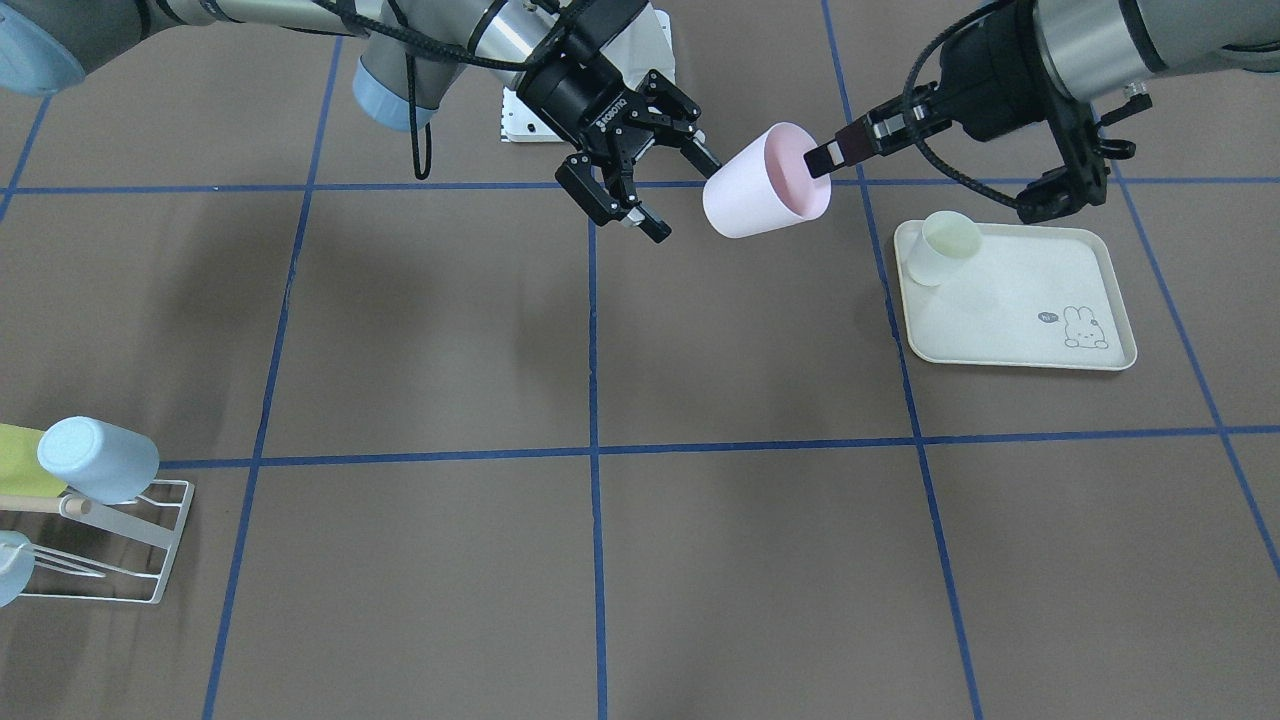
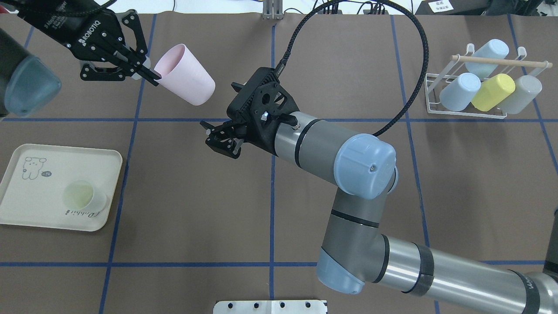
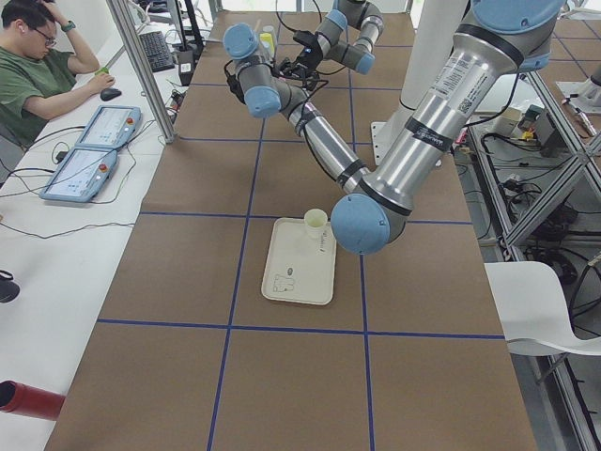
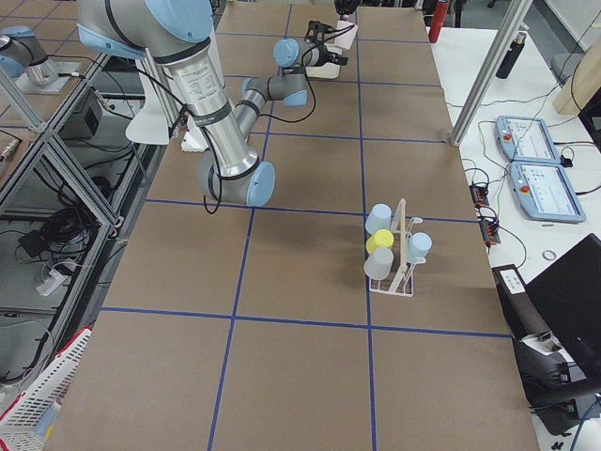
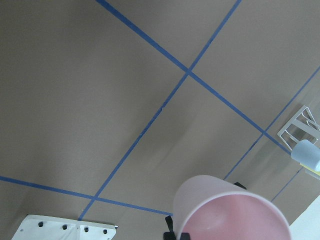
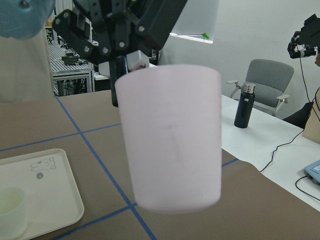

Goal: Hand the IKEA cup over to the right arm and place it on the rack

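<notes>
One pink cup [image 1: 755, 190] hung tilted in the air, clear of the table [image 1: 450, 330], with its mouth turned toward the left gripper [image 1: 822, 160]. That gripper was clamped on the cup's rim, one finger inside and one outside. Just beside the cup's base, the right gripper [image 1: 688, 200] stood with its jaws spread wide. One of its tips was close to the cup's wall, though whether it touched could not be told, and the cup was not between the jaws. In the right wrist view the cup stood large in the middle of the frame.

Near the cup, beyond the left gripper, lay a cream tray [image 2: 26, 205] with a pale green cup [image 2: 83, 196] standing upright on it. Well apart from the pink cup, on the right gripper's side, stood the rack [image 2: 465, 114], already bearing four other cups [image 2: 492, 91].

By my reading, the pick-up was done and the handover was at the approach stage. The right gripper had yet to close on the cup's body and the left had yet to let go. The carry across to the rack and the placing on a prong were not yet begun
</notes>
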Robot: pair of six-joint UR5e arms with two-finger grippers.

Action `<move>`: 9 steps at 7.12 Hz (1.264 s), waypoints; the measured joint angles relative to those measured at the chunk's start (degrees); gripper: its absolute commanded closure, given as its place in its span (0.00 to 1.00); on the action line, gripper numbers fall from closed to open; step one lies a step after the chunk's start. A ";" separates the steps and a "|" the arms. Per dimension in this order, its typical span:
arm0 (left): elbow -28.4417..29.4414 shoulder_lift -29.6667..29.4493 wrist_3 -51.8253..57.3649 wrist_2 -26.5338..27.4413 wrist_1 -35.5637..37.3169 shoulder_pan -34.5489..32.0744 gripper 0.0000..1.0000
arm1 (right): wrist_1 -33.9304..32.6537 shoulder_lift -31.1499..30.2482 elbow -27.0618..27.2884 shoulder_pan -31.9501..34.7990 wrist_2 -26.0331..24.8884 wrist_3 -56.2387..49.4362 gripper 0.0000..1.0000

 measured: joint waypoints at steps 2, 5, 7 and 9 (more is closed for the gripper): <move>0.09 -0.23 -0.04 0.06 -0.24 1.62 1.00 | -0.06 0.71 -0.03 -0.10 -1.33 -0.57 0.00; 0.13 -0.70 -0.07 0.07 -0.38 2.62 1.00 | -0.09 0.89 -0.06 -0.70 -2.75 -3.24 0.01; 0.22 -1.02 -0.09 0.07 -0.34 2.76 1.00 | -0.09 0.79 -0.06 -1.25 -3.43 -4.71 0.09; 0.29 -1.08 -0.13 0.07 -0.33 2.80 1.00 | -0.09 0.72 -0.06 -1.60 -3.54 -5.33 0.31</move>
